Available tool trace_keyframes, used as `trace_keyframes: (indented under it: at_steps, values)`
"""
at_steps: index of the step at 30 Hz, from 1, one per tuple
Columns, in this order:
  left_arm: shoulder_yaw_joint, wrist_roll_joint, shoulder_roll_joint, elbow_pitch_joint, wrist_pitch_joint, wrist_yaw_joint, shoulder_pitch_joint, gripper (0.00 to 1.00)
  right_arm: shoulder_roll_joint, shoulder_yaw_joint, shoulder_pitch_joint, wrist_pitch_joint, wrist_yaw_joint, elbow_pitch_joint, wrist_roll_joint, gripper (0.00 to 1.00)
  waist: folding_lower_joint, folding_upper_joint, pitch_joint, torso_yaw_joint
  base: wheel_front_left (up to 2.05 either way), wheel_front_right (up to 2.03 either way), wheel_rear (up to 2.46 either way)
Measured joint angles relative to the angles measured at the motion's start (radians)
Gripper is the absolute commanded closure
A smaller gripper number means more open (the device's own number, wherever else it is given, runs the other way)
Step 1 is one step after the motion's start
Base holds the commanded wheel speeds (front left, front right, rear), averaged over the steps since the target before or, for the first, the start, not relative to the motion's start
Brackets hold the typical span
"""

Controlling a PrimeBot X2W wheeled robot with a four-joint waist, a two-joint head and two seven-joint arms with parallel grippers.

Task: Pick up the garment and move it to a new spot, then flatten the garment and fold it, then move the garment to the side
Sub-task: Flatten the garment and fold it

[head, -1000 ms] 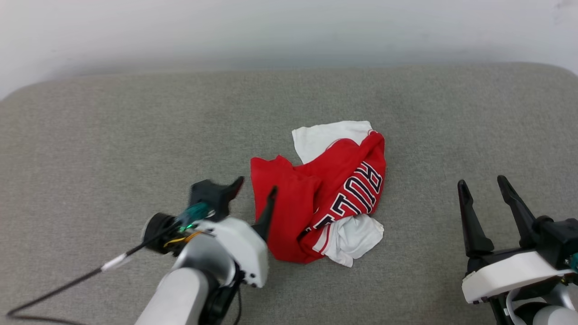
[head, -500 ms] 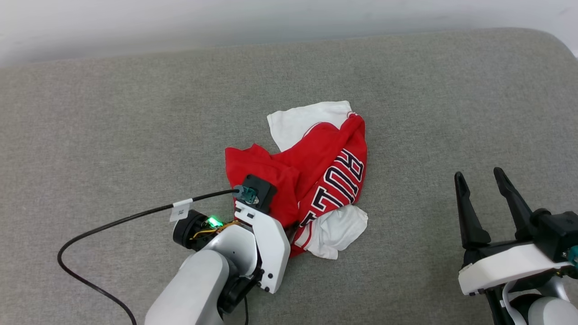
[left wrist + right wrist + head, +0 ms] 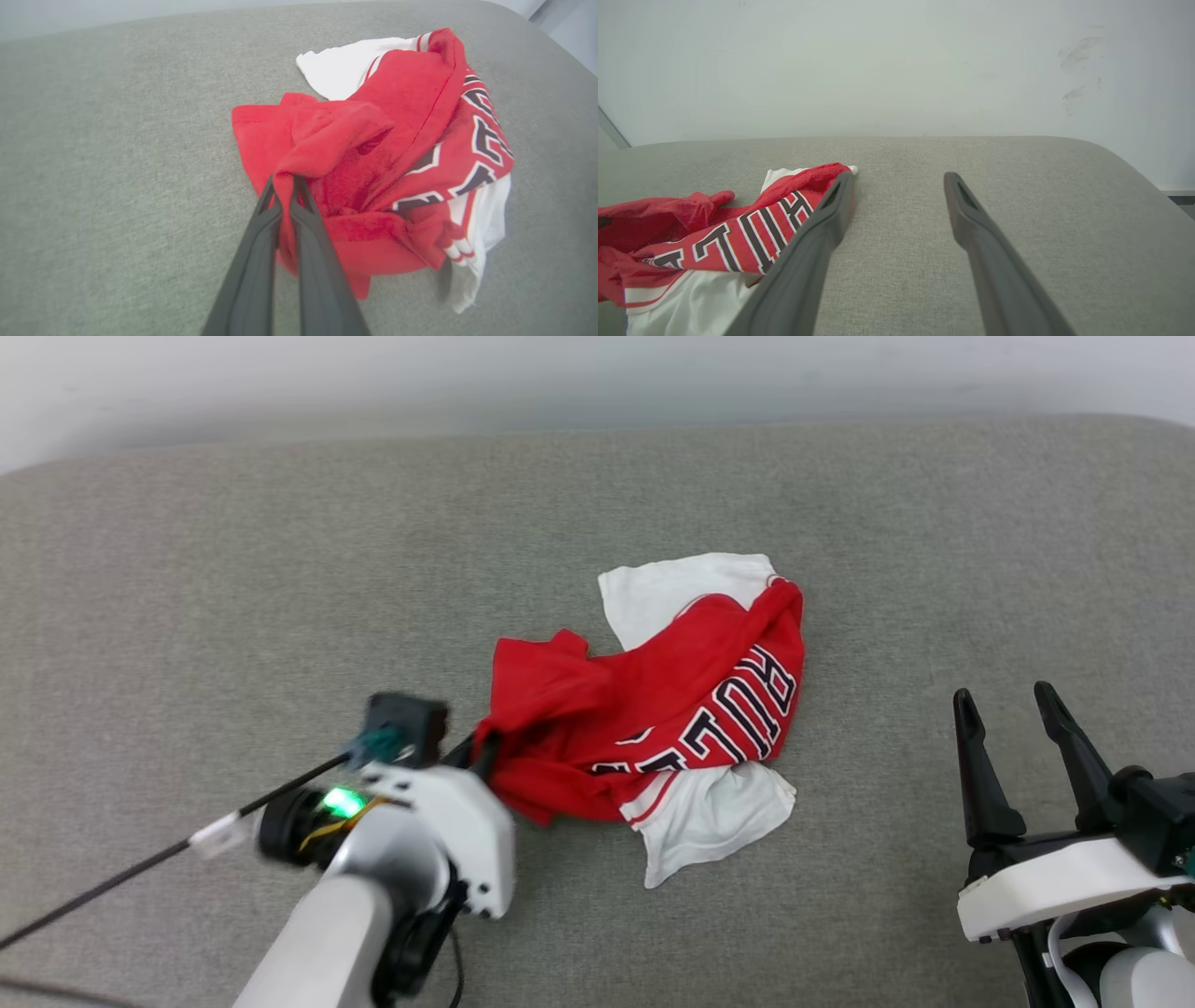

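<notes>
Far left, a black cable [image 3: 112, 887] trails across the grey padded surface [image 3: 233, 569] to the wrist of the left arm [image 3: 373, 896], where a green light [image 3: 342, 800] glows. Just right of that, the left gripper [image 3: 480, 753] is down at the near-left edge of the garment [image 3: 644, 709], and the left wrist view makes it plain: the two dark fingers are pinched together with a fold of red cloth caught between the tips, the fabric bunched around them. On to the middle: the garment lies crumpled on the surface, red body across the centre, black white-outlined lettering running along its right half (upside down from the head camera). One white sleeve pokes out at the far side, and another spills toward the robot with red-white striped trim at its seam. Over on the right, clear of the garment, the right gripper [image 3: 1005, 695] hovers with its fingers spread wide and nothing between them, pointing toward the pale wall [image 3: 878, 70]
</notes>
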Motion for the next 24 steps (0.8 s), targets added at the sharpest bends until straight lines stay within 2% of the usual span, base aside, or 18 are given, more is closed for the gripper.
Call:
trace_keyframes:
  at_steps: [4, 8, 13, 14, 15, 16, 24]
  values:
    - [0.075, -0.034, 0.019, -0.056, -0.031, 0.075, 0.126, 1.0, 0.0, 0.001, 0.0, 0.003, 0.0, 0.0, -0.002, 0.0, 0.0, 0.0, -0.014, 0.021, 0.0, 0.0, 0.0]
    - [0.145, -0.074, 0.035, -0.067, -0.044, 0.131, 0.256, 1.0, 0.0, 0.002, 0.002, 0.009, 0.0, -0.002, -0.007, 0.0, 0.0, 0.0, -0.026, 0.033, 0.0, 0.0, 0.0]
    - [0.188, -0.121, 0.04, -0.034, -0.061, 0.142, 0.328, 1.0, 0.0, 0.003, 0.006, 0.015, 0.0, -0.008, -0.011, 0.0, 0.0, 0.0, -0.033, 0.04, 0.0, 0.0, 0.0]
    - [0.19, -0.131, 0.035, -0.027, -0.065, 0.136, 0.332, 0.89, 0.0, 0.003, 0.006, 0.016, 0.0, -0.009, -0.014, 0.0, 0.0, 0.0, -0.034, 0.041, 0.0, 0.0, 0.0]
    - [0.186, -0.137, 0.031, -0.019, -0.068, 0.131, 0.333, 0.55, 0.0, 0.003, 0.006, 0.017, 0.0, -0.01, -0.016, 0.0, 0.0, 0.0, -0.036, 0.04, 0.0, 0.0, 0.0]
    - [0.183, -0.136, 0.027, -0.014, -0.078, 0.129, 0.333, 0.0, 0.0, 0.004, 0.006, 0.02, 0.0, -0.011, -0.017, 0.0, 0.0, 0.0, -0.038, 0.04, 0.0, 0.0, 0.0]
    - [0.198, -0.091, -0.009, -0.053, -0.256, 0.15, 0.323, 0.0, 0.0, 0.002, 0.023, 0.026, 0.0, -0.01, -0.02, 0.0, 0.0, 0.0, -0.075, 0.03, 0.0, 0.0, 0.0]
